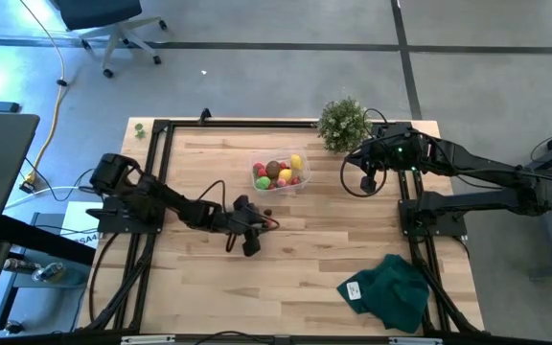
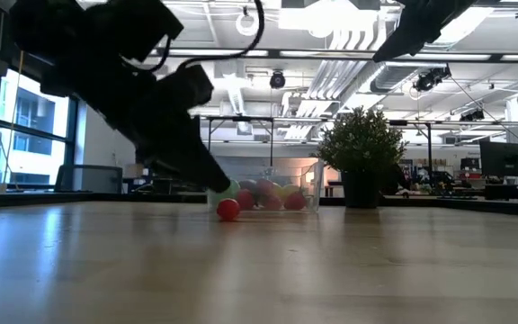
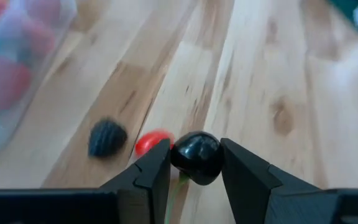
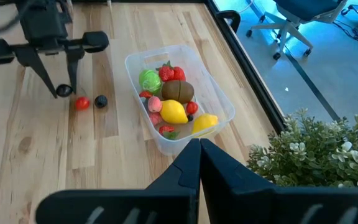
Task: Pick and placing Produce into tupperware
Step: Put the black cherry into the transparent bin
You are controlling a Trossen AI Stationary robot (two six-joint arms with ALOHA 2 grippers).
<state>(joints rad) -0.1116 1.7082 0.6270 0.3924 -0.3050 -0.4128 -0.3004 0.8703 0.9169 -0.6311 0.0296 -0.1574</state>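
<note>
The left gripper [image 3: 196, 163] is hanging low over the middle of the table [image 1: 295, 278], a little in front of the tub [image 1: 282, 176], and its jaws are gripping a glossy dark berry [image 3: 196, 158] between the fingertips [image 3: 157, 167]. In the right wrist view the same gripper [image 4: 63, 91] is showing with the dark berry [image 4: 63, 91] pinched at its tips, close above the wood.

Two more pieces are lying on the table just beside it: a small red berry [image 3: 151, 141] and a bumpy dark berry [image 3: 107, 137], side by side and near each other, between the gripper and the tub. From the right wrist they are showing as a red dot [image 4: 82, 103] and a dark dot [image 4: 100, 101].

The tub [image 4: 222, 112] is sitting toward the far middle of the table and is holding a lemon [image 4: 173, 111], a green ball [image 4: 148, 80], a brown kiwi [image 4: 178, 91], strawberries [image 4: 171, 73] and other small pieces.

The right gripper [image 4: 199, 155] is waiting raised at the far right, near the plant [image 1: 342, 123], with its jaws closed on nothing. A green cloth [image 1: 391, 292] is lying at the near right.
</note>
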